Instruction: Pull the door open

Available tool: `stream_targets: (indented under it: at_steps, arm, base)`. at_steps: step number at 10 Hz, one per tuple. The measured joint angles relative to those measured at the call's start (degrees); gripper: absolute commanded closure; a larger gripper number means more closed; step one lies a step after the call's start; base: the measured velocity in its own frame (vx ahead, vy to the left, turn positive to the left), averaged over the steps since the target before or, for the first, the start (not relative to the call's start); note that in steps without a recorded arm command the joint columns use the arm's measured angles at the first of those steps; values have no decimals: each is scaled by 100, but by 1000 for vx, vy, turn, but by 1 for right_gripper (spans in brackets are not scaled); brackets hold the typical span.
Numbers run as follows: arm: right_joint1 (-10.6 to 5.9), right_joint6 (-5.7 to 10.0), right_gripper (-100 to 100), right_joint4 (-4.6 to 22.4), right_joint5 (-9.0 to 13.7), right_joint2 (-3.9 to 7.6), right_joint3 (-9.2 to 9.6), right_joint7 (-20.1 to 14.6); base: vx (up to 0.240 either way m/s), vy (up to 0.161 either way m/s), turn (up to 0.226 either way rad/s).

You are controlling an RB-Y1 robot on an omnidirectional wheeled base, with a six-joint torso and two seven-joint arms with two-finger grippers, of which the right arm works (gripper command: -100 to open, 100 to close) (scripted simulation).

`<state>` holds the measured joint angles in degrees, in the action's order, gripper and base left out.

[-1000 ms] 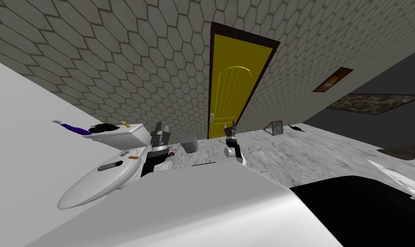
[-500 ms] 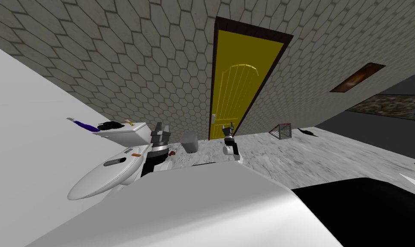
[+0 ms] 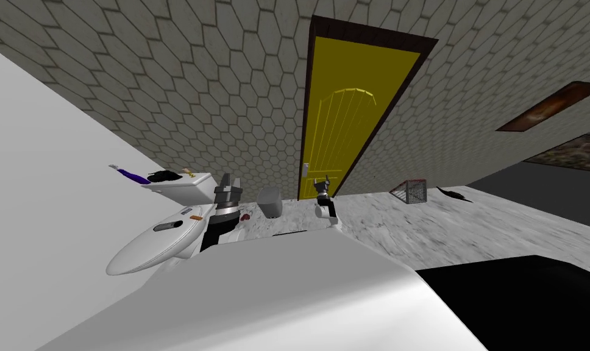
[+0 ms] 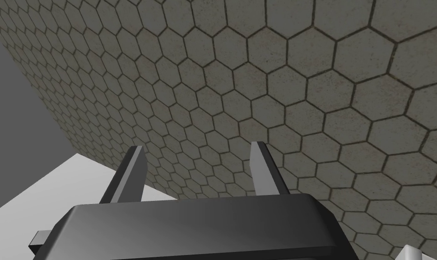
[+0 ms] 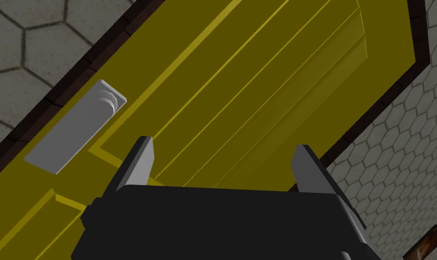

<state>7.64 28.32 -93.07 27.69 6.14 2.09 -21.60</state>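
The yellow door [image 3: 342, 128] stands shut in its dark frame on the hexagon-tiled wall. Its grey handle plate [image 3: 304, 169] sits low on the door's left edge. My right gripper [image 3: 322, 183] is held up in front of the door's lower part, short of it and a little right of the handle. In the right wrist view its fingers [image 5: 141, 160] stand open and empty, the yellow door [image 5: 267, 85] lies beyond them, and the handle plate [image 5: 75, 127] is off to the side of one finger. My left gripper [image 3: 227, 181] is raised by the toilet, open, as its fingers [image 4: 258, 164] show.
A white toilet [image 3: 159, 241] with things on its tank [image 3: 181, 186] stands close at my left. A grey bin [image 3: 269, 202] sits by the wall left of the door. A wire basket [image 3: 411, 191] and a dark object [image 3: 453, 194] lie on the floor at right.
The whole head view has shifted and the door looks larger: I have moved nearer to it. The door stays shut and my left gripper keeps its pose, but my right gripper has shifted a little left and turned.
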Motion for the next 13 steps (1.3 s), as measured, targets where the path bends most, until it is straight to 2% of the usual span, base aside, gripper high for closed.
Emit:
stream_targets:
  at_steps: [1,3,5,9,11,13]
  arm:
    - [-127,-30,-100,165,139,17,-5,-146]
    - [-266,-23,-100,463,308,70,6,-392]
    - [-535,-67,-100,827,584,86,10,-712]
    - [-785,-116,-100,1318,942,142,29,-1179]
    - [-995,-146,-100,1625,1159,162,30,-1421]
    - [-1152,-95,-100,1971,1298,206,63,-1660]
  base:
    - [51,-53,49]
    - [54,-57,143]
    - [62,-78,80]
    - [51,-56,97]
    - [54,-62,97]
    - [43,-64,107]
